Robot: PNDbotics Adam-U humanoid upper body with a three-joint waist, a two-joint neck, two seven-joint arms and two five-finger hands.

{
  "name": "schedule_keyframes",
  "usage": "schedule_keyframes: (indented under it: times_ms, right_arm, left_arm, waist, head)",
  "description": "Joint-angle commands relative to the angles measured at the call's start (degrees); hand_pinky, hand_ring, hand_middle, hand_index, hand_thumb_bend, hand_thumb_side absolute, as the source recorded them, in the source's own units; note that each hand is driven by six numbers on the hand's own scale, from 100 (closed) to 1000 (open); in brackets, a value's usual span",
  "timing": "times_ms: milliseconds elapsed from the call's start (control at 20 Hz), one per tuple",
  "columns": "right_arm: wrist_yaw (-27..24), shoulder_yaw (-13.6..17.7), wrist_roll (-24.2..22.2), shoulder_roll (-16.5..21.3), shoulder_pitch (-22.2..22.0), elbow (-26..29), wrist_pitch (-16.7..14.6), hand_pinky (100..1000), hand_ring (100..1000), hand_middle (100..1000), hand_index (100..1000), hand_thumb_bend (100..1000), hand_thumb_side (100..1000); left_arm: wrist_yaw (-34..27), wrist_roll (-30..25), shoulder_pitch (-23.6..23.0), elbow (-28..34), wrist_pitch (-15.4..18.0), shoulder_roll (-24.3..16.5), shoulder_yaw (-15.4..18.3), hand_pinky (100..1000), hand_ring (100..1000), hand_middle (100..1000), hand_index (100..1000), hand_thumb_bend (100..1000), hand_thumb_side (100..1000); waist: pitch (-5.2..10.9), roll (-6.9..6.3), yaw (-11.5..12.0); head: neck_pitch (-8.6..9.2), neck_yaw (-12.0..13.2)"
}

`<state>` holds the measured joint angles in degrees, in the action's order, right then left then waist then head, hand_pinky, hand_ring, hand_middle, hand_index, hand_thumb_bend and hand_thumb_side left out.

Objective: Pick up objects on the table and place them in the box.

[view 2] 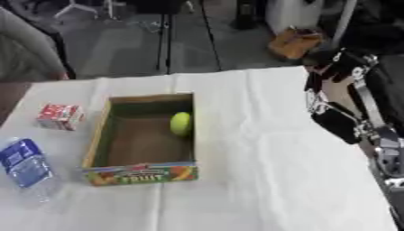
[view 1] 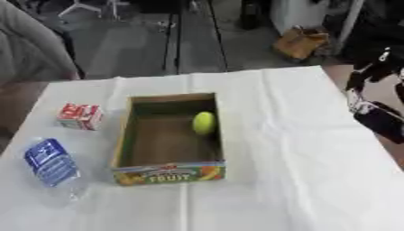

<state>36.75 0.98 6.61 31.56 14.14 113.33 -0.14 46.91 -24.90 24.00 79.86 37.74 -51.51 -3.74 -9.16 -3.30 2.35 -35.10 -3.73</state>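
- The right hand (view 2: 335, 118) hangs raised over the table's right edge, well clear of everything. It holds nothing, but whether its fingers are straight or curled cannot be made out. The left hand shows in neither view.
- Nearest the camera, and the thing farthest from that hand, the water bottle (view 1: 51, 163) lies on its side on the white cloth (view 1: 292, 149), far to the hand's left, beyond the box. Its blue label wraps the body. I judge it the heaviest piece if it is full, and round, smooth and apt to roll. The labelled middle looks the best place to close round, fingers across the bottle's width.
- The cardboard box (view 1: 124, 137), open-topped with "FRUIT" printed on its near wall, sits between the hand and the two loose things, well apart from the hand. Its walls look thin and would likely slide on the cloth if knocked.
- Inside the box, by the wall on the hand's side, lies a yellow-green ball (view 2: 181, 123). It is already where it belongs.
- Farther back, past the box's far-left side, stands the small red and white carton (view 1: 80, 116), just beside the box but not touching it. It looks light, with flat sides that may dent. Pinching two opposite flat faces should serve.
- Both loose things lie nearer the unseen left hand's side.
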Motion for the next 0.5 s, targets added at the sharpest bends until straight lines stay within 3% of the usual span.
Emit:
schedule_keyframes:
  times_ms: [50,250,500]
  right_arm:
    - [-0.2,0.1,-0.3,1.8,0.9,1.3,-0.3,528,560,590,774,100,140]
    - [-0.3,-0.1,-0.5,1.8,1.1,1.3,-0.5,527,559,589,775,100,149]
    - [-0.4,-0.3,-0.6,1.7,1.2,1.3,-0.7,526,558,588,776,100,162]
  left_arm:
    - [-0.7,-3.6,2.9,-3.5,1.8,-2.6,-1.6,951,885,848,963,1000,445]
    - [1.7,-2.2,6.1,-5.9,3.6,-1.1,-2.4,975,884,869,983,1000,411]
    - [4.4,4.1,7.4,-9.1,6.4,0.9,-3.3,934,896,888,985,1000,391]
  waist:
    - [0.77,-0.08,-0.2]
    - [0.58,-0.29,-0.7]
    - [0.16,-0.52,-1.1]
  head:
    - [0.04,0.3]
    - [0.21,0.3]
    - [0.43,0.3]
